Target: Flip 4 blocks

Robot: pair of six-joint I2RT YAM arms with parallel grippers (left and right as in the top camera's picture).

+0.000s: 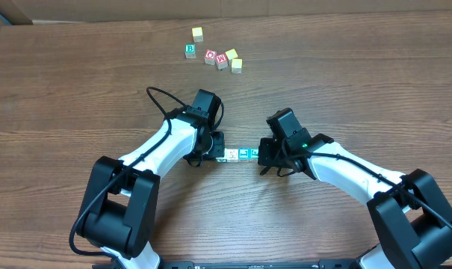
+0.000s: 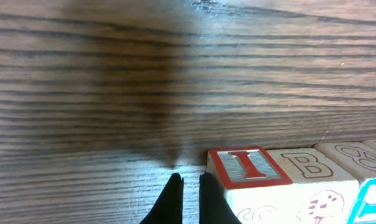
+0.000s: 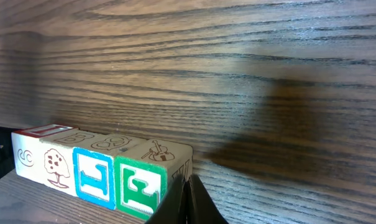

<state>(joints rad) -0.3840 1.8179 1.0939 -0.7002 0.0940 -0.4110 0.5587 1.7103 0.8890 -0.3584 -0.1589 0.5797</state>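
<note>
A row of several pale wooden blocks (image 1: 239, 155) lies end to end on the table between my two grippers. In the left wrist view its near end is a block with a red-framed I on top (image 2: 250, 167), then one with a B (image 2: 311, 164). My left gripper (image 2: 191, 196) is shut and empty, its right finger (image 2: 211, 200) against that block's end. In the right wrist view the row ends in a green-framed F block (image 3: 141, 185) beside a blue-framed L block (image 3: 96, 177). My right gripper (image 3: 188, 202) is shut and empty, touching the F block's end face.
A loose cluster of more letter blocks (image 1: 215, 55) lies at the back of the brown wooden table (image 1: 345, 82), well away from both arms. The left arm (image 1: 158, 149) and the right arm (image 1: 345, 168) reach in from the front edge.
</note>
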